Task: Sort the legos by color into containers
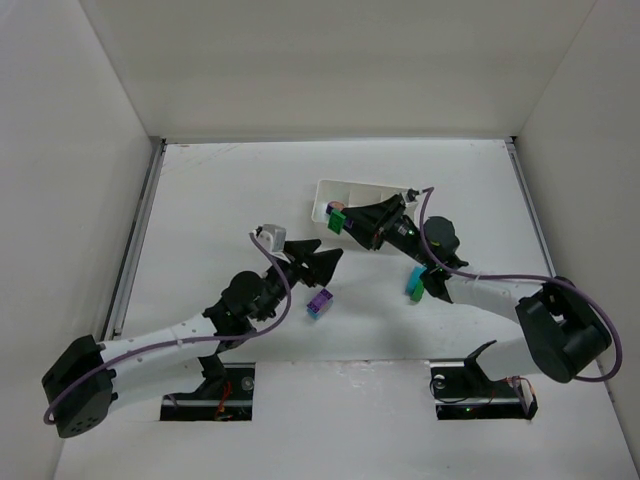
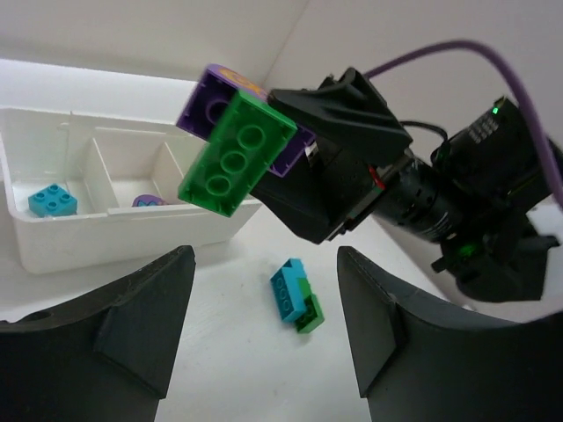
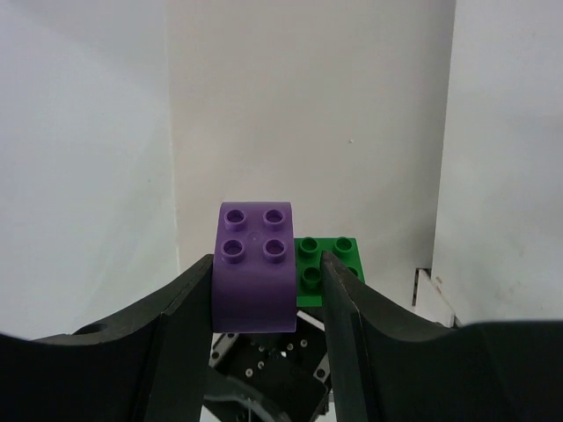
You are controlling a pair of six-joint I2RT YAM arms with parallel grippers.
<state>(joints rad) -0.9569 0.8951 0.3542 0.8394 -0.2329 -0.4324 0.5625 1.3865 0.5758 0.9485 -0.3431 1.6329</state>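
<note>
The right gripper (image 3: 268, 264) pinches a purple brick (image 3: 255, 281) with a green brick (image 3: 310, 280) stuck to it, in the air beside the tray (image 2: 132, 237). The left wrist view looks inside the tray: a teal brick (image 2: 51, 200) lies in the left compartment and what is probably a purple piece (image 2: 149, 201) in the middle one. The left gripper (image 2: 264, 264) is spread above a purple-and-teal stack (image 2: 295, 294) on the table (image 2: 237, 352).

Robot lab test cell: white panel walls (image 1: 70, 120) enclosing white table (image 1: 220, 190); left arm (image 1: 170, 340), right arm (image 1: 490, 292) bolted at edge; exposed cable (image 2: 440, 46).
</note>
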